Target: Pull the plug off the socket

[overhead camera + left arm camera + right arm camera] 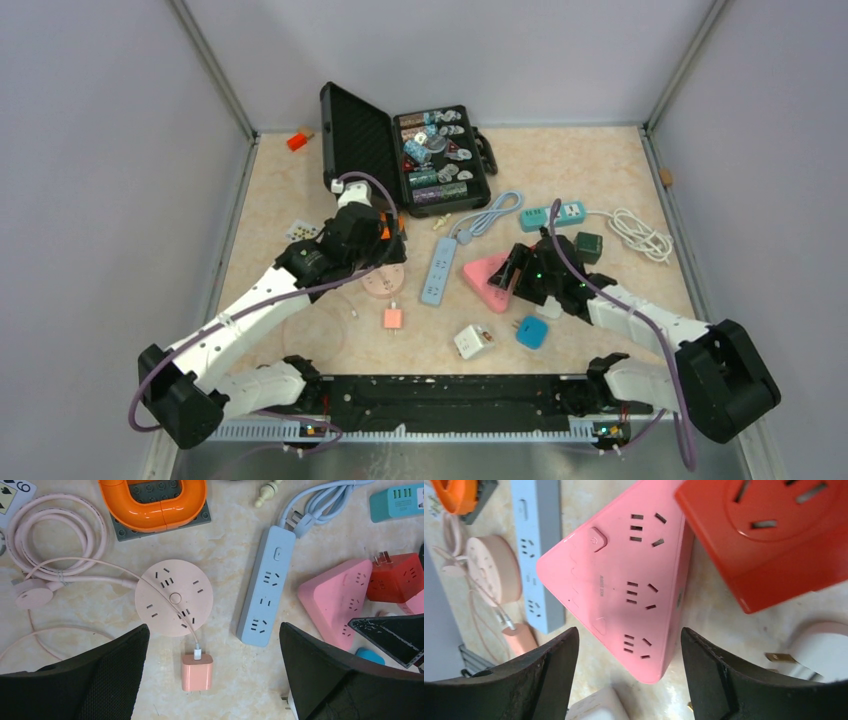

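the red plug [774, 545] lies against the pink triangular socket [624, 580], prongs bare, so i judge it already out; the right hand [628, 632] hangs over the socket, fingers [549, 675] parted, holding nothing; the left hand [214, 627] is wide and empty. lift the right hand straight up so no finger nudges socket or plug.

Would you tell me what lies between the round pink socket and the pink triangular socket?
A blue power strip lies there, clearest in the left wrist view.
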Robot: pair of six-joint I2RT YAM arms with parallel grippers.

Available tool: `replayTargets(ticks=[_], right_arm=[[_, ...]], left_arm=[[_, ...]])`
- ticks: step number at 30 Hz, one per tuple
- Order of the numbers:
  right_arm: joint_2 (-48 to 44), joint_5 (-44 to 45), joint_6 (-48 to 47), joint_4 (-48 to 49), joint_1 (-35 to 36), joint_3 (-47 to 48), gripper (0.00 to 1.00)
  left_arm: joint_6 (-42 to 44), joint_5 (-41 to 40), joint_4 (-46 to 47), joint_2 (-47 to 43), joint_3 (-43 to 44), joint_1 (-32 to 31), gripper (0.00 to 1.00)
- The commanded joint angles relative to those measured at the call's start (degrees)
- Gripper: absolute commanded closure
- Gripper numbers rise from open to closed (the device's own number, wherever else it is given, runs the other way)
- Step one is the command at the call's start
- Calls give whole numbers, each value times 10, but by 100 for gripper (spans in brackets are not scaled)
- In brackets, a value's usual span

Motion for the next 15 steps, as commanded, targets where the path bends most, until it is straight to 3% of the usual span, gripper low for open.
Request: replayTargets(ticks=[1,9,11,15], right_arm=[[-19,45,-27,-62,2,35,27],[-112,100,-72,-148,2,85,22],[-154,129,-92,-184,2,117,21],[-212,234,-131,-285,3,205,10]], left_arm=[[8,-22,-23,-24,33,-1,1],[12,-53,-73,-64,65,-1,1],[26,-63,-85,-79,77,-1,1],[51,-93,-102,-118,107,-1,1]])
